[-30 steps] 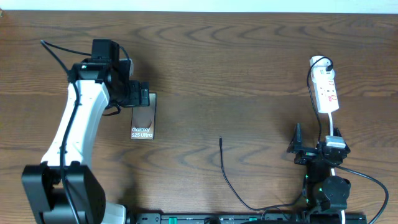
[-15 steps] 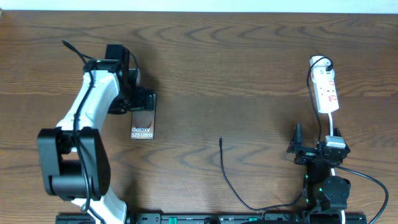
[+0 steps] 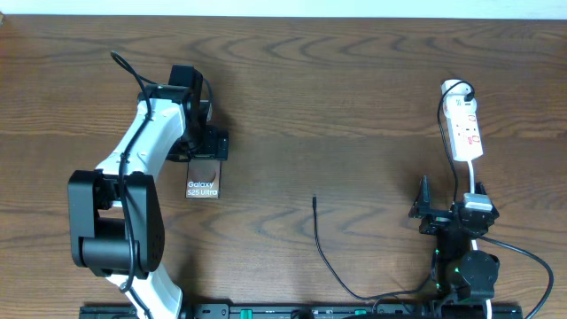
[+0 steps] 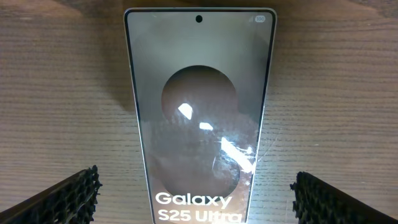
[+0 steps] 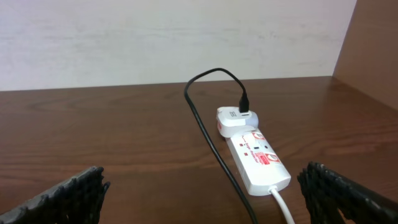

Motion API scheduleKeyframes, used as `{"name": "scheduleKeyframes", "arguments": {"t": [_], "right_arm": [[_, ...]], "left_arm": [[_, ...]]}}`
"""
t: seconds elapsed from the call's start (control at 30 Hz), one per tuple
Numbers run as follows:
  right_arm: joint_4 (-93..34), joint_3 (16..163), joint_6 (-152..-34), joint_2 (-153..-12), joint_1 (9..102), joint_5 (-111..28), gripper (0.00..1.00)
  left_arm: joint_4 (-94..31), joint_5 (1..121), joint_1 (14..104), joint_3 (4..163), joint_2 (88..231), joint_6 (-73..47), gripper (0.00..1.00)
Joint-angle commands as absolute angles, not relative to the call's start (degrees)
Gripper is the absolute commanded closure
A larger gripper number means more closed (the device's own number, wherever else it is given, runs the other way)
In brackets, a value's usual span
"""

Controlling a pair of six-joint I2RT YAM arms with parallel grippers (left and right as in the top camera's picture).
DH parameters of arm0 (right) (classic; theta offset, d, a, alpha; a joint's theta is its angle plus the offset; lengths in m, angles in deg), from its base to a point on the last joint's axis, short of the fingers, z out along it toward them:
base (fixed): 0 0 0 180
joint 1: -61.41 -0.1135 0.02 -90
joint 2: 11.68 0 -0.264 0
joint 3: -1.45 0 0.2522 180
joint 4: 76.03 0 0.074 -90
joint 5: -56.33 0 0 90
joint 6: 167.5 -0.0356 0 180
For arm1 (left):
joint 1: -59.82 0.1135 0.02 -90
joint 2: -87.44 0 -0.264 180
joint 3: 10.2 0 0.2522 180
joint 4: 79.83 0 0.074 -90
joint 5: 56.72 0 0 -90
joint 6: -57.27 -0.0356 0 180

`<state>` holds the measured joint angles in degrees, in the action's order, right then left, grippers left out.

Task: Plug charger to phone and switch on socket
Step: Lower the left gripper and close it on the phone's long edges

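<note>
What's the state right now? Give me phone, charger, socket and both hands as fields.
phone: flat on table, screen up, charger not connected
charger tip: loose on table, apart from phone
socket: white adapter plugged in; switch state unclear
left hand: open, over phone, fingers either side, not gripping
right hand: open, empty, facing socket
</note>
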<state>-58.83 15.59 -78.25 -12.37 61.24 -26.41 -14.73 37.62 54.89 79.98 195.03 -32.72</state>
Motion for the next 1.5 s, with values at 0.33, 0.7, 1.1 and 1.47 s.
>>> {"name": "scheduleKeyframes", "arguments": {"t": [0.33, 0.7, 1.1, 1.47], "right_arm": [[-58.61, 15.53, -77.42, -11.98, 61.96, -26.54, 0.01], [-58.61, 15.53, -77.42, -11.98, 61.96, -26.54, 0.01], [-58.61, 15.53, -77.42, -11.98, 61.96, -26.54, 0.01], [-58.61, 15.53, -77.42, -11.98, 61.96, -26.52, 0.01]], "left_arm": [[-15.54, 36.68, 55.07, 75.85, 195.35, -33.26, 0.02], [-18.08, 37.09, 55.00, 74.97, 195.35, -33.26, 0.02], [-22.45, 37.09, 54.98, 71.41, 195.35, -33.28, 0.02], [-24.42, 37.09, 54.96, 71.28, 195.35, -33.24, 0.02]]}}
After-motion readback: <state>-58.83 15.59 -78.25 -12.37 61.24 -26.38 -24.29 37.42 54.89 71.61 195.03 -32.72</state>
